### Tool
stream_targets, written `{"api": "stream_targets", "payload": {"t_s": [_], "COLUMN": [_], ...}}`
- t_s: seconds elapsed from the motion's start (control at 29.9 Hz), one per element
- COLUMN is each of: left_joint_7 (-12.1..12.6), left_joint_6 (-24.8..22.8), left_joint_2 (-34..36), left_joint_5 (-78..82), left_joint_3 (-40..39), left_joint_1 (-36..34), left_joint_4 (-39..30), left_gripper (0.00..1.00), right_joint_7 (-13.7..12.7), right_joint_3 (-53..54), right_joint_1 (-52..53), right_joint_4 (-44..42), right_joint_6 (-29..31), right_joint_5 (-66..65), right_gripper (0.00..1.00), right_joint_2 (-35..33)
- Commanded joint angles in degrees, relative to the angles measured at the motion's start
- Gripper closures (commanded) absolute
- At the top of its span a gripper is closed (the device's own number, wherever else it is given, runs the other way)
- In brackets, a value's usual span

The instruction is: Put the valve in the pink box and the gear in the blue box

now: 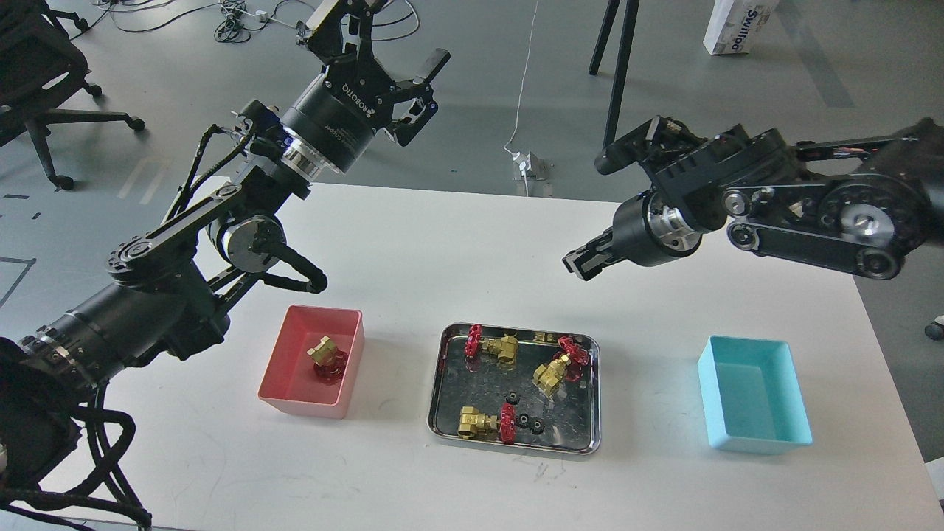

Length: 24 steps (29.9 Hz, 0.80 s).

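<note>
One brass valve with a red handwheel [327, 356] lies inside the pink box [295, 346] at left. Three more valves [553, 369] lie in a shiny steel tray [590, 398] at the centre, with a few tiny black gears [525, 421] near the tray's front. The blue box [759, 398] at right holds nothing that I can see. My left gripper [402, 59] is raised high beyond the table's far edge, its fingers spread open and empty. My right gripper [579, 265] hangs above the table behind the tray, fingers together, holding nothing visible.
The white table [442, 251] carries the two boxes and the tray in a row. Beyond its far edge are cables, a power strip [529, 165], a tripod leg [619, 66] and an office chair [37, 81] at the far left.
</note>
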Motion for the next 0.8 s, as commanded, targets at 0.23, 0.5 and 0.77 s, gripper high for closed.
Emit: {"api": "stream_targets", "payload": {"t_s": [0.23,0.5,0.77], "left_joint_7": [0.0,0.0,0.0], "left_joint_6": [0.0,0.1,0.2], "left_joint_2": [-1.7,-2.6,-2.8], "left_joint_5": [0.0,0.0,0.0], "left_joint_3": [0.1,0.1,0.1], "left_joint_1": [1.5,1.6,1.6], "left_joint_4": [-0.1,-0.2,-0.2], "left_gripper": [0.09,0.09,0.09], "right_joint_7": [-0.9,-2.9,-4.1], "right_joint_3": [0.2,0.2,0.4], "right_joint_1": [-10.2,-17.2,-20.0], "right_joint_4": [11.8,10.7,8.1], "right_joint_6": [0.0,0.0,0.0], "right_joint_5": [-0.5,-0.8,-0.3], "right_gripper": [0.91,0.89,0.12], "right_joint_2": [-25.0,-24.7,-24.4]}}
